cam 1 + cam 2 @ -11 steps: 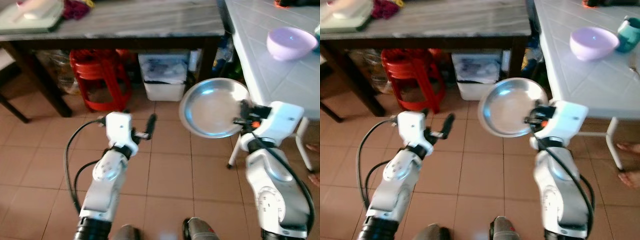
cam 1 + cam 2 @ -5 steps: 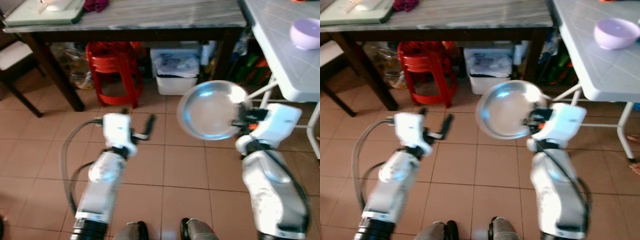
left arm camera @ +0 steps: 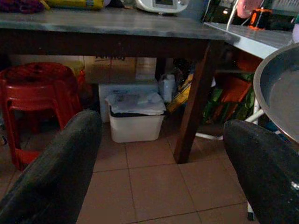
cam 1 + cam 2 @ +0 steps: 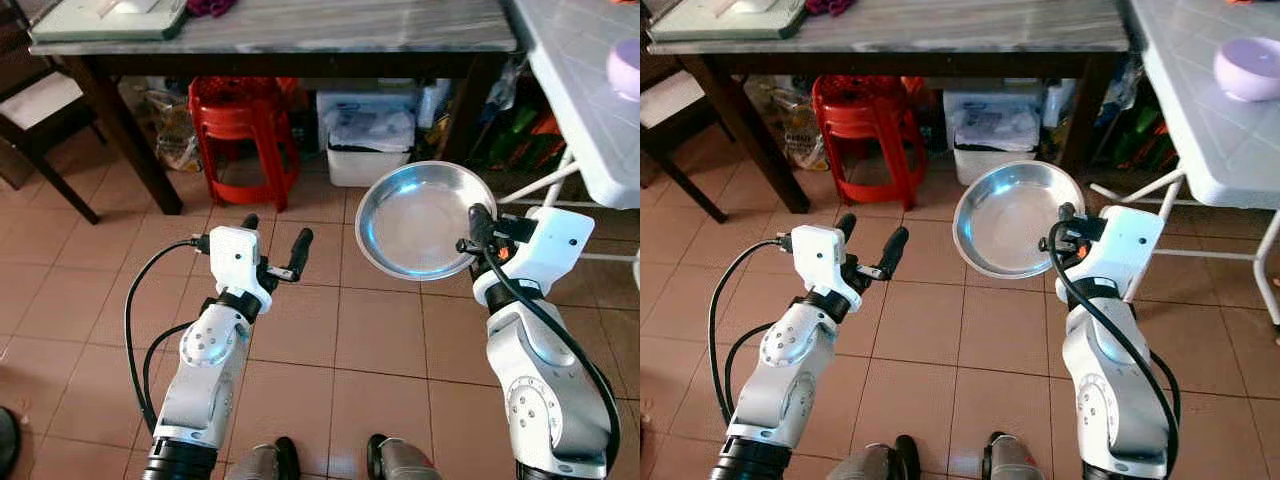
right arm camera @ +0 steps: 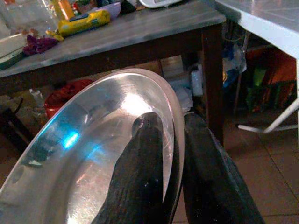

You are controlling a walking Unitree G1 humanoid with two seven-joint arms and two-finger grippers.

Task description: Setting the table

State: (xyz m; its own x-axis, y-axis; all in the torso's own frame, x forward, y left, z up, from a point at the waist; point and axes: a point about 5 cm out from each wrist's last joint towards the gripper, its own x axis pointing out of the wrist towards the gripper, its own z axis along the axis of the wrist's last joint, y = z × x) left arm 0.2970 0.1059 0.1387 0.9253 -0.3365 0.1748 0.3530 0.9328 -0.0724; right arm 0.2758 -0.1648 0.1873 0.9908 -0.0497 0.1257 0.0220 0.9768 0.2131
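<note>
Right end effector (image 4: 1064, 228) is grasping the round, shallow, shiny metal plate (image 4: 1012, 217) by its rim, one finger inside, one behind, holding it tilted in the air over the tiled floor (image 4: 930, 330), beside the white tiled tabletop (image 4: 1200, 110). Judging: stiff, light, slippery; the rim pinch is looking like the only sensible hold, and it may be pivoting there. Left end effector (image 4: 868, 245) is hanging released, carrying nothing. Count: one plate, one lilac bowl (image 4: 1248, 68), two tabletops including the dark marble-topped one (image 4: 940, 25), one red plastic stool stack (image 4: 862, 120).
</note>
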